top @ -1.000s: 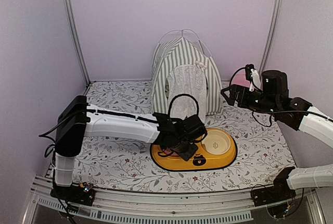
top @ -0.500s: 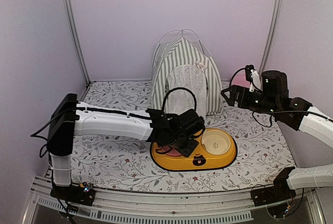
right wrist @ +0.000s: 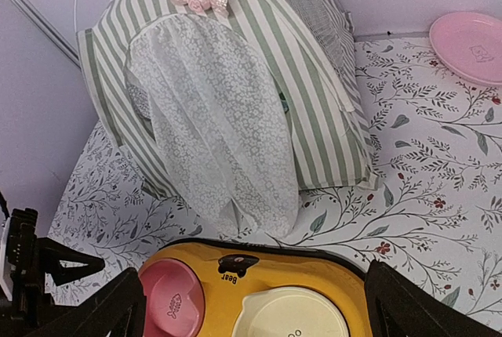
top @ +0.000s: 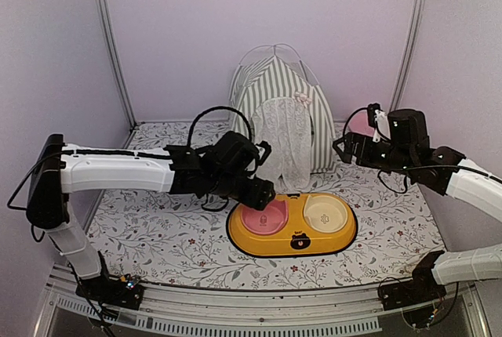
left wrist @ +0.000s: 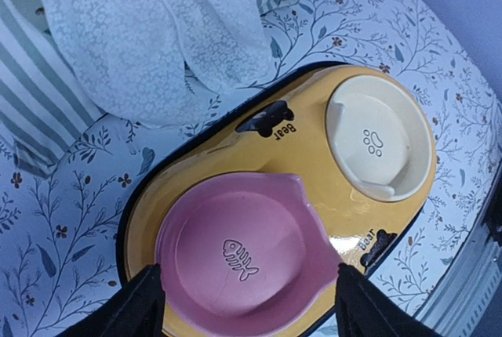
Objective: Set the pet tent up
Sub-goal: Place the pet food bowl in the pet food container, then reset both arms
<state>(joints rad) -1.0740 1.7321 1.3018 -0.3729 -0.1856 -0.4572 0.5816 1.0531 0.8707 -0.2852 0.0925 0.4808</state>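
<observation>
Shows yellow feeder tray [left wrist: 310, 161] nearest on desk [top: 157, 235], pink bowl [top: 263, 216] in its left slot. Finds left hand [top: 255, 192] wide, empty, over tray's left end. Puts right hand [top: 340, 146] wide, empty, right of tray. Places pet tent [top: 274, 102] upright just behind tray.

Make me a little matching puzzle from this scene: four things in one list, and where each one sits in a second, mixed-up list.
Things:
1. pet tent
2. pink bowl
3. cream bowl
4. pink plate

Places:
A. left hollow of the yellow tray
B. flat on the flowered cloth, right of the tent
C. standing at the back, in the middle
D. right hollow of the yellow tray

Pairs: 1-C, 2-A, 3-D, 4-B
</observation>
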